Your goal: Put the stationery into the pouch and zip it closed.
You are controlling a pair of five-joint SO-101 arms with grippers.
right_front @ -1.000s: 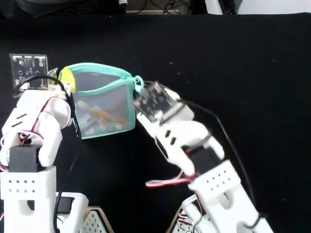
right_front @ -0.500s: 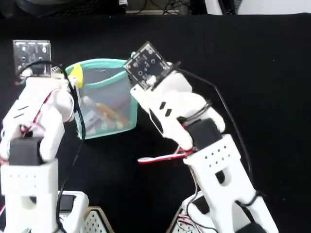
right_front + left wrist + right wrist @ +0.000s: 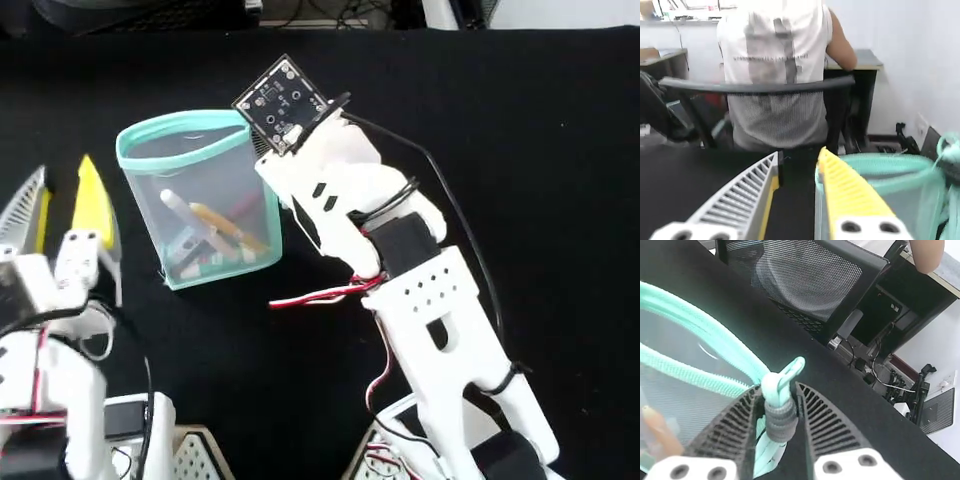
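black table [image 3: 540,120]: right jaws clamp the pouch [image 3: 205,195] by its zip pull [image 3: 776,387]; left jaws apart beside it.

Black cloth-covered desk [image 3: 540,150], bare across its right side. Dark cables [image 3: 330,12] bunched just past the desk's far edge, white surface [image 3: 560,12] at the far right corner. Left wrist view: black mesh-back office chair [image 3: 760,86] close behind the desk, grey-topped side table [image 3: 867,61] beyond it against a white wall [image 3: 910,60]. Right wrist view: same kind of mesh chair [image 3: 805,275], tangled floor cables [image 3: 880,377], wall socket [image 3: 946,385]
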